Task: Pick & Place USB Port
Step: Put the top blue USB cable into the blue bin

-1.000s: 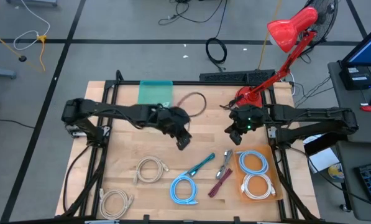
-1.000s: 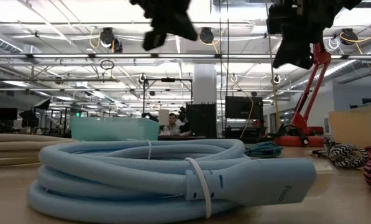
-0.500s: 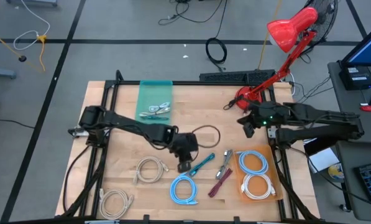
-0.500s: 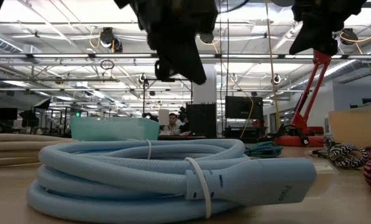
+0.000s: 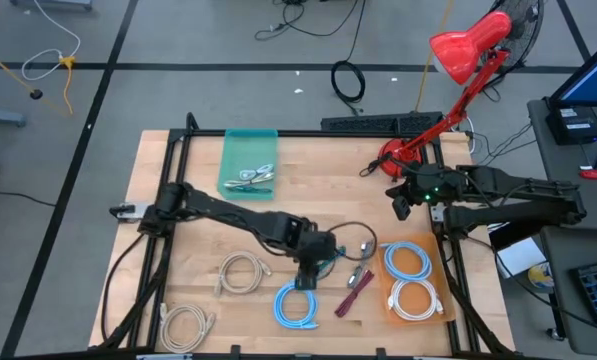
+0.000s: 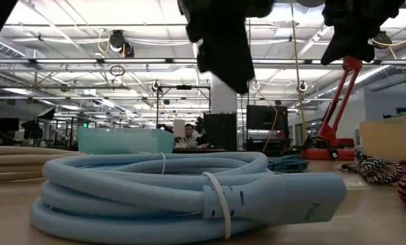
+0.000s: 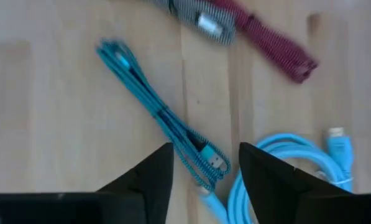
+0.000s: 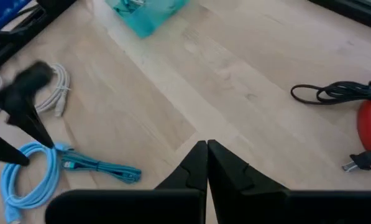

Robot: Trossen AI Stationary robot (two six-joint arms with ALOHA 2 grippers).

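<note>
The left gripper (image 7: 201,171) is held low over the desk (image 5: 178,215), jaws apart and clamped on nothing, directly above the teal braided USB cable (image 7: 163,118) lying beside the light-blue coil (image 5: 296,304). Contact, if any, cannot be made out. The right gripper (image 8: 207,163) is parked near the red lamp base (image 5: 398,153), jaws together.

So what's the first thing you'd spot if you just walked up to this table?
Probably the left gripper, open, hanging over the teal braided cable in the table's middle. Next, the bright red lamp at the far right corner, and the orange tray holding two coiled cables.
</note>
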